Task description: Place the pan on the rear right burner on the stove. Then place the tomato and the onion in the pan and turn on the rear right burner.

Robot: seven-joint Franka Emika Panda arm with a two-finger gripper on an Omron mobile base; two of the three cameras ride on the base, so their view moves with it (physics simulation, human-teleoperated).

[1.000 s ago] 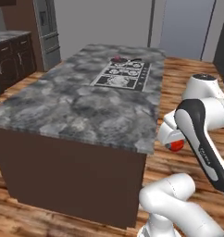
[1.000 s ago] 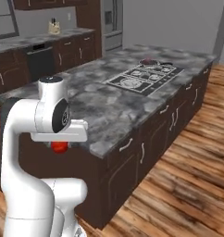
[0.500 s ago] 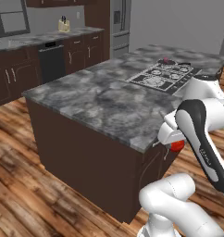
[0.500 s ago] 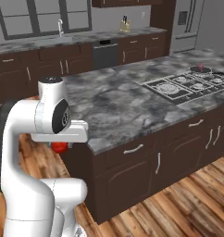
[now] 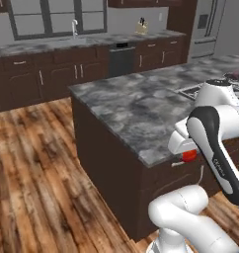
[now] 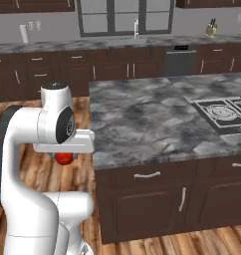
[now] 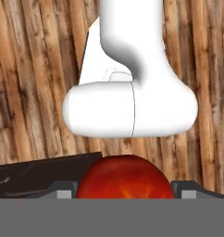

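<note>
Pincer first: I see its two dark tips at either side of the tomato, a bright red ball sitting between them, so I read it as clamped on the tomato. From my left base camera the tomato peeks out red below the white hand, tucked close to the arm and just off the near corner of the island counter. My right base camera shows it hanging under the hand, above the wooden floor, beside the island's end. Further out, the stove lies on the island top, well apart from the tomato, its black grates at the right edge of my right view. Beyond the island runs a back counter with a sink faucet under the windows.
</note>
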